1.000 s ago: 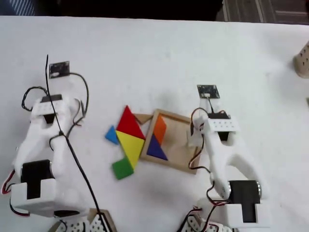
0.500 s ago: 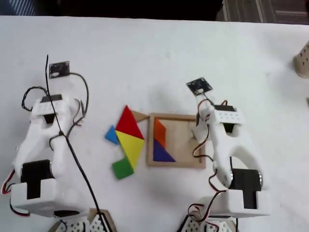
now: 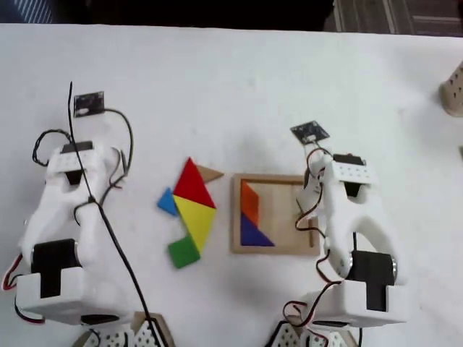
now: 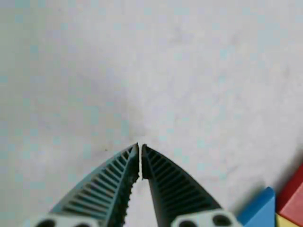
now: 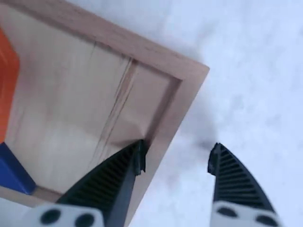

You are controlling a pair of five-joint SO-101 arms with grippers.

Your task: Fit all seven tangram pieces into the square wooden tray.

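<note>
A: How is the right arm posed?
B: The right arm (image 3: pixel 347 217) is bent forward over the right side of the square wooden tray (image 3: pixel 275 178), which lies flat on the white desk (image 3: pixel 239 87).
A: And its hand?
B: The right hand (image 5: pixel 177 153) is spread moderately wide and nothing is gripped. The tray's wall is straddled near a corner. One finger (image 5: pixel 118 175) is set inside against the wall, and the other is held outside over the desk.
A: What is seen inside the tray?
B: A flat orange piece (image 3: pixel 249 201) and a dark blue triangle (image 3: pixel 253 233) are laid along its left wall.
A: The remaining pieces?
B: A red triangle (image 3: pixel 194 184), a yellow triangle (image 3: pixel 197 219), a green square (image 3: pixel 184 251), a small light blue triangle (image 3: pixel 168 202) and a tan wooden triangle (image 3: pixel 210 173) are clustered on the desk just left of the tray.
A: The left arm?
B: The left arm (image 3: pixel 61 210) is folded at the desk's left side. The left hand (image 4: pixel 141 151) is closed tip to tip with nothing held, above bare desk near the light blue triangle.
</note>
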